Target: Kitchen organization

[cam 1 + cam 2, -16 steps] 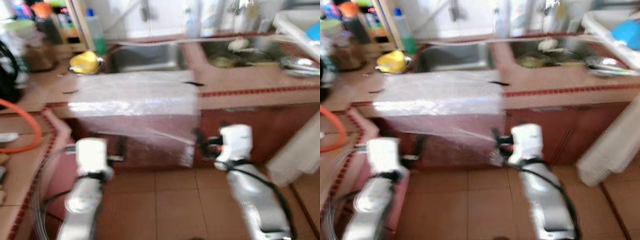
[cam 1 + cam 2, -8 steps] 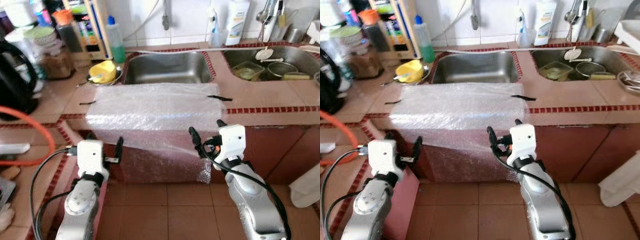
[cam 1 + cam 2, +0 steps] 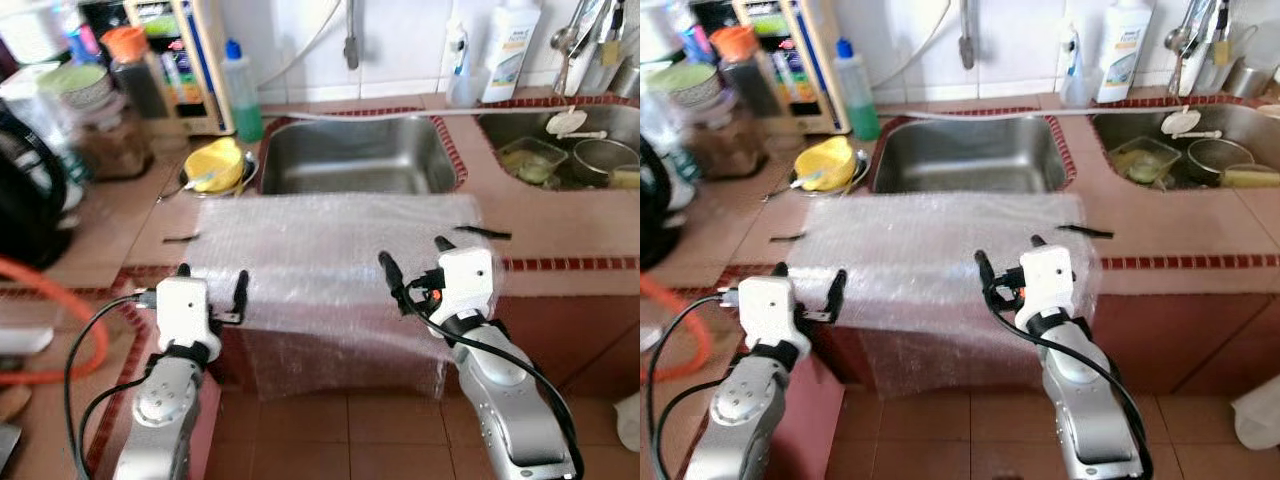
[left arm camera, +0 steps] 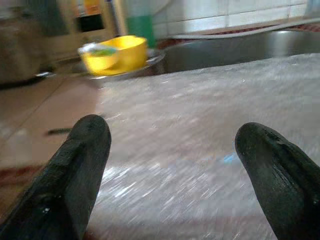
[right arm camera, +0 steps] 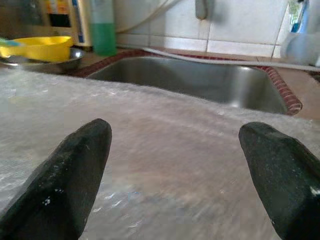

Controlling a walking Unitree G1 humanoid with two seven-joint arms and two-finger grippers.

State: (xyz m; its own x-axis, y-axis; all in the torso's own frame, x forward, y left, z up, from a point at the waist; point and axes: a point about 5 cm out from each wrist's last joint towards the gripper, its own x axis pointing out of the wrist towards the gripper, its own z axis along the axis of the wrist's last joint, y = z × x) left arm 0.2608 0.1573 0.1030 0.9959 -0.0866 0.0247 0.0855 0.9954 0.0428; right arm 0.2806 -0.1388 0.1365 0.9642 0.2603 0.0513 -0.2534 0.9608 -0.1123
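Now a sheet of clear bubble wrap [image 3: 335,245], spread over the terracotta-tiled tabletop [image 3: 560,225] before the steel sink [image 3: 357,155], front edge hanging down over the cabinet. Both open and empty: left hand [image 3: 210,285] and right hand [image 3: 412,262], level with that overhanging edge. Approach step, seemingly; next, closing both onto the edge to lift it.

A see-through plastic bubble wrap sheet [image 3: 335,260], bumpy and a little shiny, is spread on the tabletop [image 3: 110,225], which is made of dull reddish-brown tiles. The sink [image 3: 358,155] is made of smooth, shiny metal. The yellow bowl [image 3: 220,166] looks like smooth plastic. The left gripper [image 3: 210,285] and right gripper [image 3: 413,258] have matt black fingers [image 4: 80,170] on glossy white casings.
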